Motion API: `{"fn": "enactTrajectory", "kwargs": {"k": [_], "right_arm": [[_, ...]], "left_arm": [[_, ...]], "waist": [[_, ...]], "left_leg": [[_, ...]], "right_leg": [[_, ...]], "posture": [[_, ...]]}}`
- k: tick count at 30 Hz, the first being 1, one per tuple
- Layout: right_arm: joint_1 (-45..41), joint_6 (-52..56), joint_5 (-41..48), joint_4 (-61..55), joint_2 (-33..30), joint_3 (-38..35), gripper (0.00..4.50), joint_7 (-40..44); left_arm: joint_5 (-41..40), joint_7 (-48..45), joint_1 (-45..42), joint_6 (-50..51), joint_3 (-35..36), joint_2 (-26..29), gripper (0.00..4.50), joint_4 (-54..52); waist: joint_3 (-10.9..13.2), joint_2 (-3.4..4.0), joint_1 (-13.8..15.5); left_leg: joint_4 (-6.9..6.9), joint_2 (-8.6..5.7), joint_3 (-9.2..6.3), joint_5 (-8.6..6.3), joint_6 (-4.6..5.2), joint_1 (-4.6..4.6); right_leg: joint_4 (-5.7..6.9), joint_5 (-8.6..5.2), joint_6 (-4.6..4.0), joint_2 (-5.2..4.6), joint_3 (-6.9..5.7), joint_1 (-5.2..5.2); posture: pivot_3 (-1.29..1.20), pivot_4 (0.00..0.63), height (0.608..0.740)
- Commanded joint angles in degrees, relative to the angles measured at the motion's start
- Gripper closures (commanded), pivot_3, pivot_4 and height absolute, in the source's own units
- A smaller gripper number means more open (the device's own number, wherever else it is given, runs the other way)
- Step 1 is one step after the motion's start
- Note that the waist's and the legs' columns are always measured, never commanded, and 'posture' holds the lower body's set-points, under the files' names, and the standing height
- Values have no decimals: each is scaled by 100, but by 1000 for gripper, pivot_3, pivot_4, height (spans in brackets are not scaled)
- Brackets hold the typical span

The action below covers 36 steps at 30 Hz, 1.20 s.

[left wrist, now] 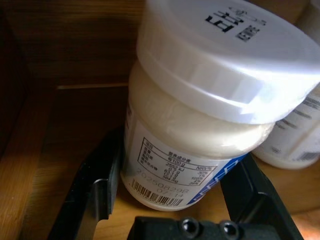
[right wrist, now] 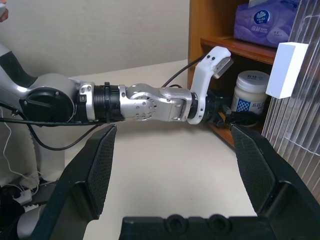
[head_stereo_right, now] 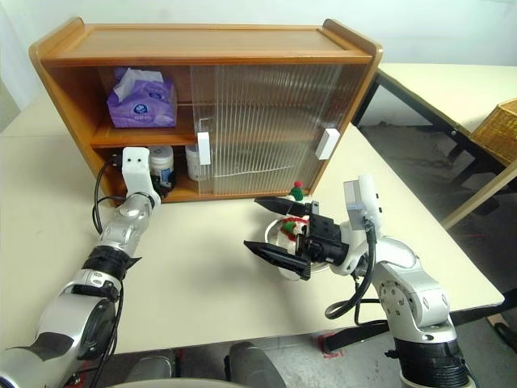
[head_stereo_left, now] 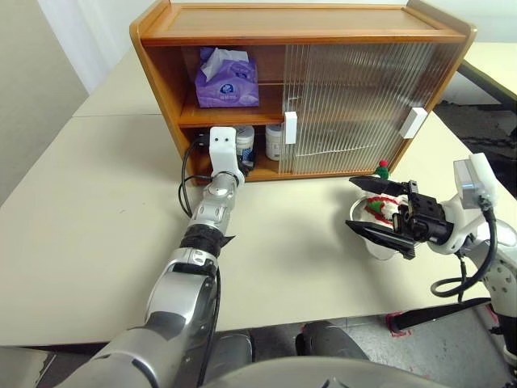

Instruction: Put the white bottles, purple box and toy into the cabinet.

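The wooden cabinet [head_stereo_left: 299, 24] stands at the back of the table, its left side uncovered. The purple box [head_stereo_left: 227, 81] lies on its upper shelf. My left gripper [right wrist: 231, 116] reaches into the lower compartment, shut on a white bottle [left wrist: 200, 125] that stands upright between its fingers [left wrist: 97, 190]. A second white bottle [head_stereo_left: 275, 141] stands just beside it, next to the door edge. The toy [head_stereo_left: 376, 208], a snowman with a red scarf, sits on the table at the right. My right gripper [head_stereo_left: 350, 204] hovers in front of it, open, nothing between its fingers.
Both ribbed sliding doors [head_stereo_left: 355, 105] cover the cabinet's middle and right. A pale round dish [head_stereo_right: 287, 267] lies under the toy. The table's front edge runs close below my right arm. Another table [head_stereo_right: 436, 89] and a wicker basket [head_stereo_right: 497, 129] stand off right.
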Motion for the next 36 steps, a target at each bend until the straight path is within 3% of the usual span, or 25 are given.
{"fn": "enactTrajectory", "kwargs": {"k": [1,9,19,20,22,32,36], "right_arm": [[10,7,-31,-42,-35,-12,0,-9],[31,-2,-35,-58,-38,-30,0,-32],[47,-21,-48,-64,-33,-28,0,-46],[48,-24,-49,-61,-32,-28,0,-45],[52,-29,-53,-58,-33,-23,0,-41],[96,-81,-65,-3,-38,-37,0,21],[129,-123,-76,38,-25,-44,0,48]], "left_arm": [[-17,133,-248,-237,100,-15,1319,422],[-390,140,-701,-470,481,-75,1319,1247],[-423,122,-906,-533,505,-64,1319,1587],[-423,109,-912,-540,501,-63,577,1600],[-419,85,-917,-563,492,-60,29,1613],[-425,-46,-520,-412,412,-124,29,1050],[-431,-200,100,64,273,-159,29,-49]], "waist": [[1,-2,0],[31,-31,-19],[54,-53,-22],[54,-53,-22],[56,-54,-26],[61,-59,-30],[60,-58,-49]], "left_leg": [[0,0,1,0,1,5],[-3,-4,0,-3,17,57],[2,-22,-1,13,24,55],[1,-24,-2,14,23,54],[1,-27,-3,15,24,53],[-2,-33,-3,17,21,47],[-2,-37,-3,19,17,48]], "right_leg": [[0,0,1,0,1,4],[1,-1,-12,1,-4,59],[1,1,-37,-1,-1,64],[1,2,-36,-1,-1,64],[1,2,-36,-2,0,63],[-2,-5,-35,-3,3,60],[-5,-12,-28,-3,5,60]], "posture": [[-172,14,740],[-174,15,740],[-176,16,740],[-176,16,740],[-175,15,740],[-171,13,740],[-168,9,740]]}}
